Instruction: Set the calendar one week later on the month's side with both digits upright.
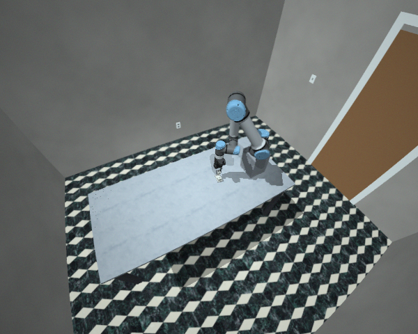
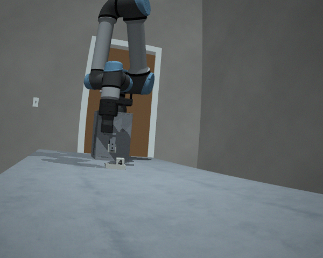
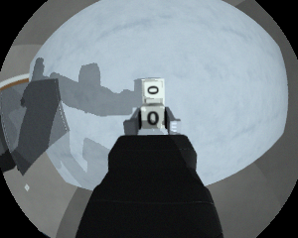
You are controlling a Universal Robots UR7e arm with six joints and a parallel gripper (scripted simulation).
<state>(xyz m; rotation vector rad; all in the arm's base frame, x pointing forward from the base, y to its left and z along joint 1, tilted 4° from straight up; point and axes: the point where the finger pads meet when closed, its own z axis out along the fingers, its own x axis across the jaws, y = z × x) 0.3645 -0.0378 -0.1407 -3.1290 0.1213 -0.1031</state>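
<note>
The small white tray [image 2: 115, 165] lies flat on the table near the robot's base. One white cube [image 2: 119, 161] [image 3: 153, 90] stands in its right half, with a 4 on the face toward the exterior camera and a 0 on its top face. My gripper [image 2: 111, 146] points straight down and is shut on the second white cube [image 3: 153, 118], whose visible face shows a 0. It hangs a little above the tray's empty left half, not touching it. From the top view the gripper [image 1: 219, 169] and the tray [image 1: 216, 177] are tiny. The month's name is not readable.
The grey robot pedestal [image 2: 112, 135] stands just behind the tray on the table [image 2: 156, 210]. A brown door [image 1: 375, 118] is in the wall beyond it. The arm's shadow falls on the table around the tray.
</note>
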